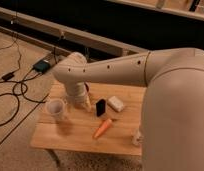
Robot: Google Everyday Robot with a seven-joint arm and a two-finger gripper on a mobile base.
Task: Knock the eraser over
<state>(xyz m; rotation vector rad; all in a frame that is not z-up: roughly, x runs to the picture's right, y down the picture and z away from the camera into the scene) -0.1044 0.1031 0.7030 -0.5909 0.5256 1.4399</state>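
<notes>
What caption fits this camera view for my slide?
Gripper well above the wooden table, between plastic cup and standing black eraser; white block and carrot beside them.

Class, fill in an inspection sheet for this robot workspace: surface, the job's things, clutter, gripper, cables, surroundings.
Surface: small light wooden table.
Job's things: black eraser, standing on end near the table's middle.
Clutter: white block just beyond the eraser; orange carrot lying nearer the front edge; pale cup upright at the picture's left; small pale object half hidden by the arm, not identifiable.
Gripper: gripper well above the table between cup and eraser; no contact with the eraser.
Cables: dark cables on the floor, by a dark box.
Surroundings: speckled floor; dark backdrop behind.
</notes>
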